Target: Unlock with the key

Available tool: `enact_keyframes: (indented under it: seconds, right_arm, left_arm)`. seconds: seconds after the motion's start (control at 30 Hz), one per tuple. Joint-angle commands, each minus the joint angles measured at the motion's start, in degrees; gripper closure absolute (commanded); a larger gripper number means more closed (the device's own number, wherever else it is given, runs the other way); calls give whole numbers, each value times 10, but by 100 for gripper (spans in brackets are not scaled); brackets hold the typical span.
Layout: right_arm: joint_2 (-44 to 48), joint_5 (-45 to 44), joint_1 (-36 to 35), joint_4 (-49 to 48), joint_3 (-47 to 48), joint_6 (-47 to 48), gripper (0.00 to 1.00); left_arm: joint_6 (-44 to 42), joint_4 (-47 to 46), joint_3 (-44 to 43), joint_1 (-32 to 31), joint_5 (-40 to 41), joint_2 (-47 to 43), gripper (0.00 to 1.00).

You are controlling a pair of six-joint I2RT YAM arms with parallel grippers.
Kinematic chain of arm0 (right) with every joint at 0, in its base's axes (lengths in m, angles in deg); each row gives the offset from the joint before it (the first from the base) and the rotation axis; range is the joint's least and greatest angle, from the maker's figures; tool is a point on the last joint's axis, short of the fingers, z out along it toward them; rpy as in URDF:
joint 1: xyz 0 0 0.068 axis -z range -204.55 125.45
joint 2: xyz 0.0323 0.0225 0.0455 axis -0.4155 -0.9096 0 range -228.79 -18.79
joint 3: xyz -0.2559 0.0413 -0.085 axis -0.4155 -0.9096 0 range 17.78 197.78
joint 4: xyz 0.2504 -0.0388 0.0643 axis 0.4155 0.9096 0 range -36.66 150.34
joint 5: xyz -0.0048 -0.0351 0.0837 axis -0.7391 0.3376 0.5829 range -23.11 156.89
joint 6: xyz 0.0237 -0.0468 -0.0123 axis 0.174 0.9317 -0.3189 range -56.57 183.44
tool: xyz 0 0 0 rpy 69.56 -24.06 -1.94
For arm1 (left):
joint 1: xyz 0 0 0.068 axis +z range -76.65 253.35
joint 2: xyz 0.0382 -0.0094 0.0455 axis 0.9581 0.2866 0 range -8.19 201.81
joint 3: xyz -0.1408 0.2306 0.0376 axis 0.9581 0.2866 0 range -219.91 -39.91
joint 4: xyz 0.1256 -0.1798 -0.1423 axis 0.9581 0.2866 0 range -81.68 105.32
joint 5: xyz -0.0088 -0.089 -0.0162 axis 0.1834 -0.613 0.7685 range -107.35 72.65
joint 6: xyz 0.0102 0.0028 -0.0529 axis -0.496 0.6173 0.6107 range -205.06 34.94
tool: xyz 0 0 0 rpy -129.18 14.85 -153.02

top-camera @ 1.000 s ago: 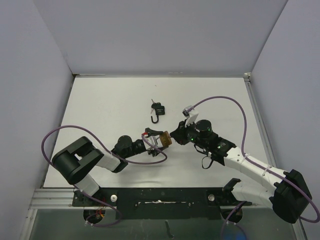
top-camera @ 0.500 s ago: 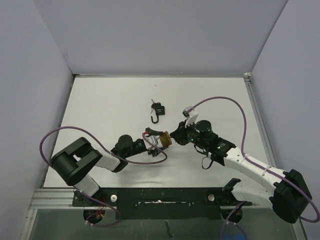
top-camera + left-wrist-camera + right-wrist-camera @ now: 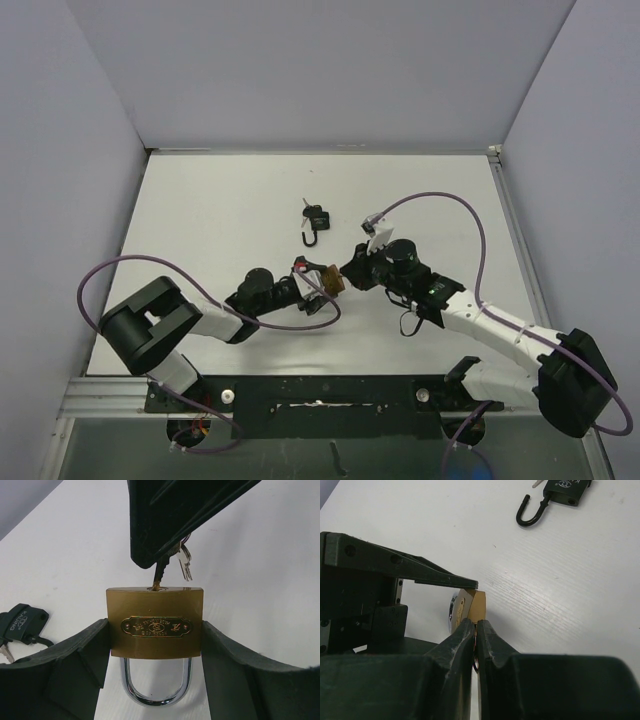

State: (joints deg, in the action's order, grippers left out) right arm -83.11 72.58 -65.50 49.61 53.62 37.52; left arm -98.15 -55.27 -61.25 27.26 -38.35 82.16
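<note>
Clamping padlock [image 3: 154, 622], left tool [image 3: 314, 288] faces right tool's [image 3: 347, 270] key [image 3: 159, 574].

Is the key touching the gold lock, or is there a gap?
Touching. The left wrist view shows the key pushed into the keyhole on top of the gold lock, with no gap between them.

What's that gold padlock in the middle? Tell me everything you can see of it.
The padlock is a brass-looking block with an engraved oval plate and a shiny steel shackle, both legs in the body, so it looks locked. The left gripper clamps its sides; a key, pinched by the right gripper, sits in its keyhole.
</note>
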Motion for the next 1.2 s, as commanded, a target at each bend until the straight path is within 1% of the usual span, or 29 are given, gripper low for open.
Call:
enact_keyframes:
  seconds: [0.0, 0.13, 0.37, 0.53, 0.63, 0.87, 1.17]
  right_arm:
    - [-18, 18, -7, -11, 26, -18, 100]
    - [-17, 19, -7, -13, 26, -21, 100]
    - [1, 37, 6, -26, 13, -15, 100]
    - [6, 68, 17, -38, 10, -8, 100]
    - [11, 74, 21, -38, 10, -3, 100]
    - [17, 67, 26, -37, 7, -10, 100]
    - [-9, 63, 27, -94, -7, -35, 100]
  left_arm:
    - [-25, -145, -40, -25, 15, -52, 100]
    - [-20, -231, -13, -26, 18, -48, 100]
    - [-31, -233, 1, -25, -33, -76, 100]
    - [-24, -233, -2, -23, -84, -86, 100]
    - [-17, -232, -8, -21, -95, -88, 100]
    - [-5, -212, -28, -21, -55, -88, 100]
    - [23, -209, -47, -22, 22, -80, 100]
